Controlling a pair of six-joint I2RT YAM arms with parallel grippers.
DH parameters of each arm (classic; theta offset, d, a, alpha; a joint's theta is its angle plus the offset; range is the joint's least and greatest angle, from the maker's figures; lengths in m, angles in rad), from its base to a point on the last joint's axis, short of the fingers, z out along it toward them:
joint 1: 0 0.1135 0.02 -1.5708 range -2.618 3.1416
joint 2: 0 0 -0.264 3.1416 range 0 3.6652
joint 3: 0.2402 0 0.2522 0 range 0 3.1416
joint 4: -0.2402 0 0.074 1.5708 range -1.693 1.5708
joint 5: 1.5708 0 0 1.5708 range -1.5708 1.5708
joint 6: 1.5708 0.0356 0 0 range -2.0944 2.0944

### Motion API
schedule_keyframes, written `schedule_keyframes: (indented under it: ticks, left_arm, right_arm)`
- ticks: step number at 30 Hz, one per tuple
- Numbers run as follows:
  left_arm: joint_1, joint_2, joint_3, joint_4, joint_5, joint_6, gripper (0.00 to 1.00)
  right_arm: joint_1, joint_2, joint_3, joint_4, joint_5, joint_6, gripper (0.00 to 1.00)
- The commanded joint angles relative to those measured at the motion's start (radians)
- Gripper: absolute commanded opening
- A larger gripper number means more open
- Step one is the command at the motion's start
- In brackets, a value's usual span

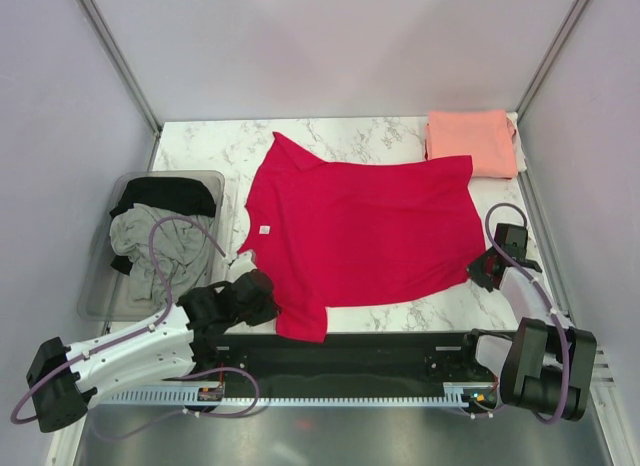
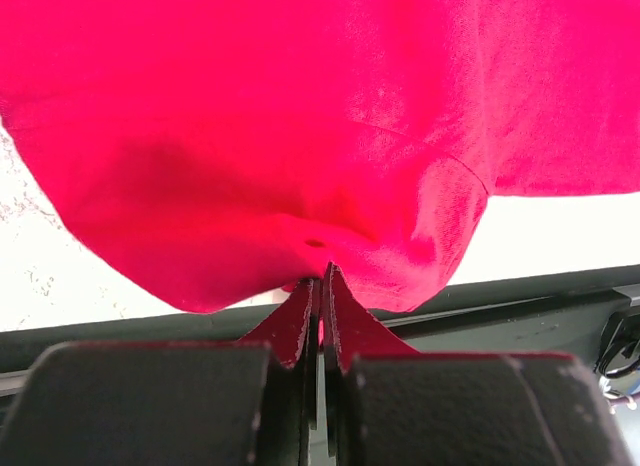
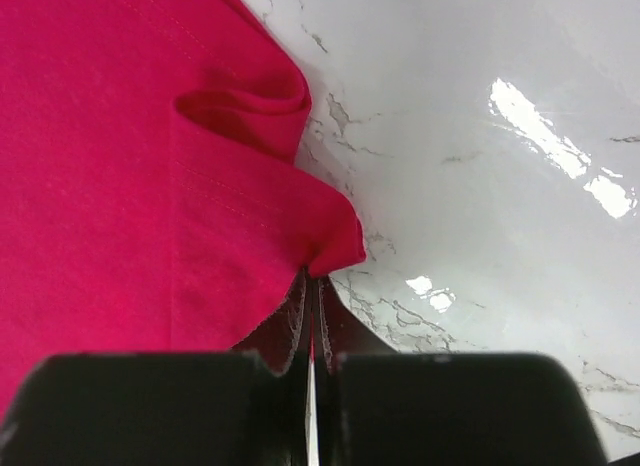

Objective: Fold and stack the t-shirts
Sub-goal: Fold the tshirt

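**A:** Start with the top view. Where is the red t-shirt (image 1: 360, 226)?

**B:** It is spread flat across the middle of the marble counter (image 1: 380, 136), with its neck to the left and its hem to the right. One sleeve points toward the far edge and the other toward the near edge.

**A:** And the others?

**B:** The pink t-shirt (image 1: 470, 141) lies folded at the far right corner of the counter, well apart from both arms. The black t-shirt (image 1: 165, 194) and the grey t-shirt (image 1: 150, 251) are bunched up in the clear bin (image 1: 95, 296) on the left. The black one is at the far end and the grey one is nearer.

**A:** Where are the arms in that view?

**B:** The left tool (image 1: 270, 298) is at the near sleeve. The right tool (image 1: 478, 271) is at the near corner of the hem.

**A:** What does the left wrist view show?

**B:** The left tool (image 2: 321, 286) is closed narrow, and its tips pinch a fold of the red t-shirt (image 2: 300, 116). The cloth fills most of the picture above the tips, with pale counter at both sides.

**A:** And the right wrist view?

**B:** The right tool (image 3: 312, 286) is also pressed together, nipping the very corner of the red t-shirt (image 3: 120, 166). The hem puckers into a small fold just beyond the tips. Bare marble counter (image 3: 480, 186) lies to the right of the cloth.
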Motion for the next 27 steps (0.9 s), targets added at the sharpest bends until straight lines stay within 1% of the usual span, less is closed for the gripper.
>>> schedule_keyframes:
  ticks: [1, 3, 4, 9, 10, 12, 13, 16, 17, 19, 22, 25, 27]
  left_arm:
    - [0.007, -0.003, 0.021, 0.021, -0.01, 0.024, 0.02]
    - [0.005, -0.008, 0.043, 0.001, 0.001, 0.038, 0.02]
    - [0.007, -0.02, 0.075, -0.016, 0.004, 0.043, 0.02]
    - [0.005, -0.069, 0.199, -0.135, 0.021, 0.087, 0.02]
    - [0.005, -0.08, 0.211, -0.152, 0.024, 0.092, 0.02]
    - [0.007, -0.109, 0.239, -0.201, 0.033, 0.093, 0.02]
    - [0.005, -0.132, 0.245, -0.217, 0.042, 0.092, 0.02]
    - [0.007, -0.163, 0.271, -0.272, 0.058, 0.086, 0.02]
    - [0.007, -0.174, 0.277, -0.284, 0.065, 0.083, 0.02]
    - [0.007, -0.195, 0.302, -0.322, 0.066, 0.076, 0.02]
    - [0.005, -0.198, 0.343, -0.368, 0.043, 0.084, 0.02]
    - [0.005, -0.172, 0.386, -0.39, -0.006, 0.116, 0.02]
    - [0.005, -0.142, 0.429, -0.396, -0.059, 0.156, 0.02]
  right_arm:
    - [-0.003, -0.032, -0.018, 0.0, -0.028, 0.016, 0.0]
    - [-0.004, -0.05, -0.01, -0.026, -0.042, 0.023, 0.0]
    - [-0.004, -0.064, 0.011, -0.076, -0.051, 0.021, 0.0]
    - [-0.004, -0.245, 0.11, -0.271, -0.053, 0.041, 0.0]
    - [-0.004, -0.272, 0.137, -0.325, -0.083, 0.041, 0.0]
    - [-0.003, -0.348, 0.163, -0.389, -0.082, 0.04, 0.0]
    - [-0.004, -0.395, 0.18, -0.447, -0.083, 0.035, 0.0]
    - [-0.004, -0.464, 0.191, -0.529, -0.09, 0.035, 0.0]
    - [-0.004, -0.501, 0.189, -0.541, -0.099, 0.033, 0.0]
    - [-0.001, -0.507, 0.186, -0.586, -0.099, 0.03, 0.0]
    - [0.003, -0.518, 0.162, -0.575, -0.108, 0.015, 0.0]
    - [0.003, -0.51, 0.174, -0.554, -0.111, 0.023, 0.0]
    - [0.003, -0.478, 0.188, -0.528, -0.117, 0.026, 0.0]
